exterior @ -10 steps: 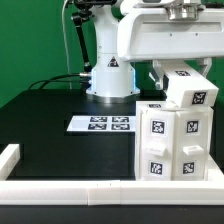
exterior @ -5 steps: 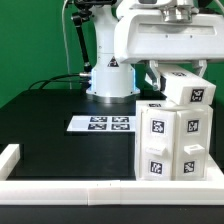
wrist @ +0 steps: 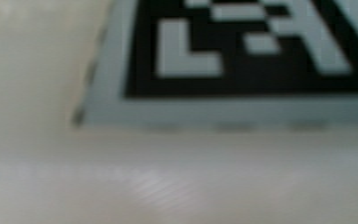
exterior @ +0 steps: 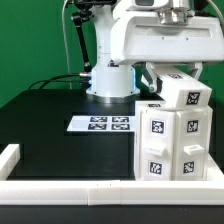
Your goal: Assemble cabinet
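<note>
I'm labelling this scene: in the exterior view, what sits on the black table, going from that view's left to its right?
From its left: rail's raised left end → marker board → cabinet.

no readable text, only square tags on cabinet [exterior: 176, 135], marker board [exterior: 101, 124]

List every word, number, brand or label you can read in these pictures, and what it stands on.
No readable words, numbers or brands anywhere.
The cabinet: only black-and-white square patterns, no letters.
The marker board: four such patterns, no text.
Wrist view: one tag close up, blurred, pattern only.
</note>
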